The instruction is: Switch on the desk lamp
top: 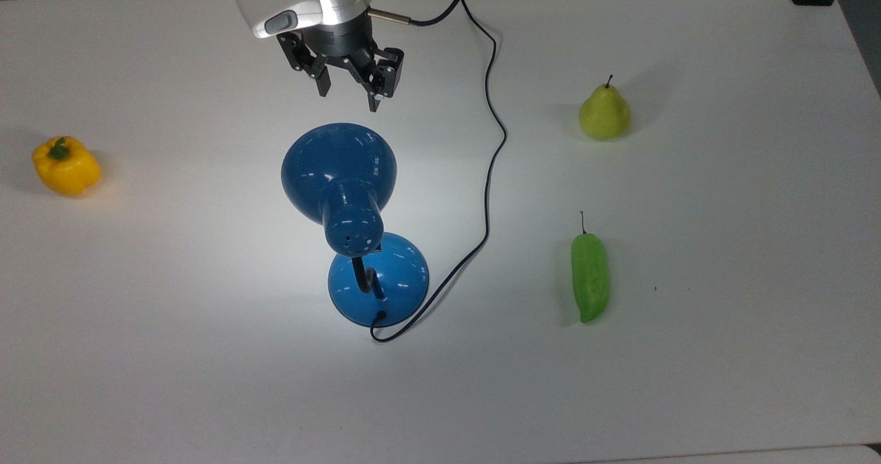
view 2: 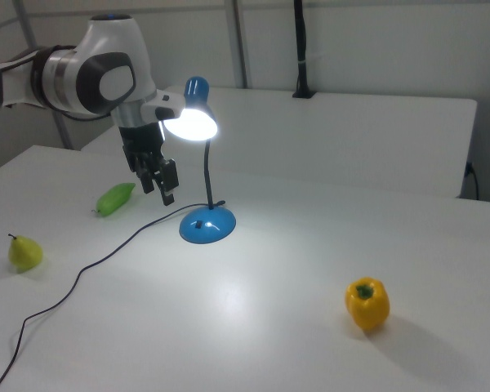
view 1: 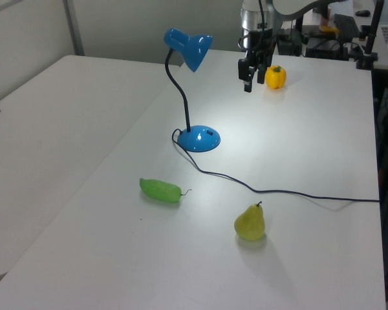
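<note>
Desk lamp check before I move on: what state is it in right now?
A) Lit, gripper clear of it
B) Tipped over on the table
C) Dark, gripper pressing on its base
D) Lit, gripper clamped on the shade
A: the desk lamp shade glows in the right view, with a bright pool on the table, and the open gripper hangs apart from the lamp.

On the white worktop (top: 688,381) the glossy blue desk lamp (top: 354,223) stands mid-table in the top view; the yellow bell pepper (top: 66,166) lies far to the top view's left. The yellow-green pear (top: 604,111) and the green chilli-shaped pepper (top: 590,276) lie to the top view's right; the gripper (top: 349,93) hangs beyond the shade.
</note>
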Robot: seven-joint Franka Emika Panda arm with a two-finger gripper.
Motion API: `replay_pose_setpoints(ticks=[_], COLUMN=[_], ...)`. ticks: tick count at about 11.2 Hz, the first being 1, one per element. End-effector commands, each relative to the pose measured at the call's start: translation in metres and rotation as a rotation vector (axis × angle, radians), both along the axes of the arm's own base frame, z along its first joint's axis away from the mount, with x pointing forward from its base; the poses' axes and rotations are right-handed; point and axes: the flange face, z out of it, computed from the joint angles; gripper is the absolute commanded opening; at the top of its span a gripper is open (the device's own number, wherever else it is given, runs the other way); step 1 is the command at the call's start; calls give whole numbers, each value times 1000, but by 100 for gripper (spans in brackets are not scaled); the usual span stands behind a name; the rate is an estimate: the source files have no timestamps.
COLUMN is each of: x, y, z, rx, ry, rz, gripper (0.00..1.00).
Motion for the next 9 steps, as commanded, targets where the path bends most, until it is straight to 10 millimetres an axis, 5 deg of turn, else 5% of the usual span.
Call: replay_pose_setpoints(ticks=[1, 3, 9], x=[-14, -21, -35], y=[-42, -80, -105], z=[23, 36, 67], rx=[-3, -2, -3], ry=[19, -1, -28], rz=[-51, -83, -117], gripper=[100, 100, 100])
